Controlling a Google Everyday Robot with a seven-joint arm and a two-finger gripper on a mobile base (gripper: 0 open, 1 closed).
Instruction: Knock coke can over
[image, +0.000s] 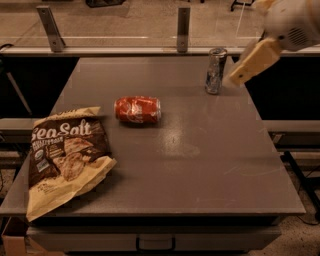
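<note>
The red coke can (138, 109) with white script lies on its side on the grey table (200, 165), left of the middle. My gripper (246, 68) is raised at the upper right, well away from the can, above the table's right back corner, next to a silver-grey can.
A silver-grey can (215, 71) with dark markings stands upright at the back right, just left of the gripper. A brown and cream Sea Salt chip bag (63, 155) lies at the front left. A rail with metal posts (183, 28) runs behind the table.
</note>
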